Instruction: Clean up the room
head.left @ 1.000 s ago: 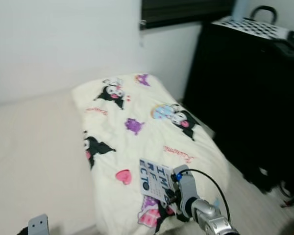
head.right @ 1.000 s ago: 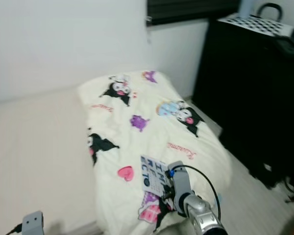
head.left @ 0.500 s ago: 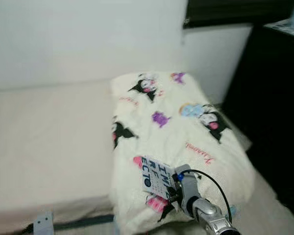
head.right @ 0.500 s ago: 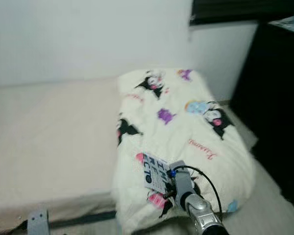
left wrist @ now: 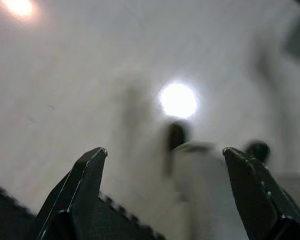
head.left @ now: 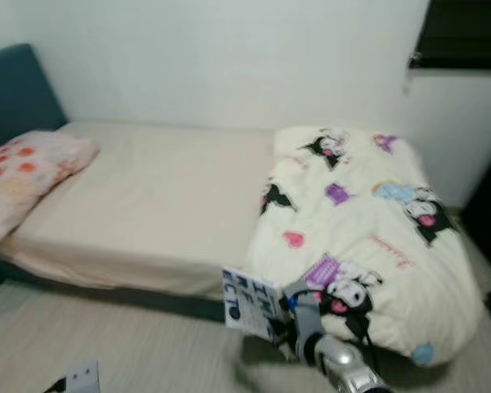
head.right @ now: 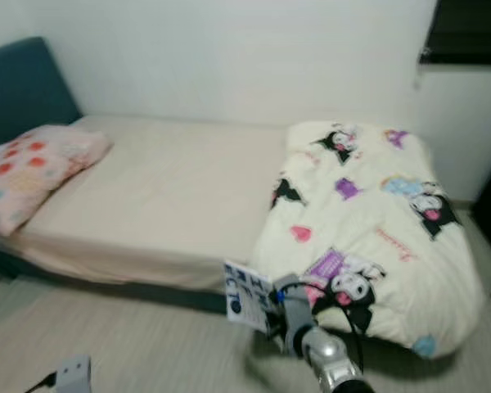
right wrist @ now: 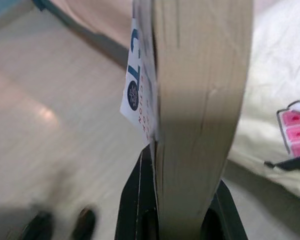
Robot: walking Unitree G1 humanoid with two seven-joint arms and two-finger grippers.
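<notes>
Beside the bed (head.left: 139, 205), low at the robot's right, the right gripper (head.left: 288, 321) was clamped on a book (head.left: 251, 304), pinching it at the lower edge so the white cover with dark lettering stood upright, facing back toward the robot; carried clear of the floor (head.left: 131, 344), presumably toward a proper place. Rumpled cartoon-print comforter (head.left: 368, 237) lay heaped over the foot of the bed, pillow (head.left: 24, 176) at the head. Left gripper (left wrist: 165, 195) hung idle, fingers spread wide over blurred pale floor.
</notes>
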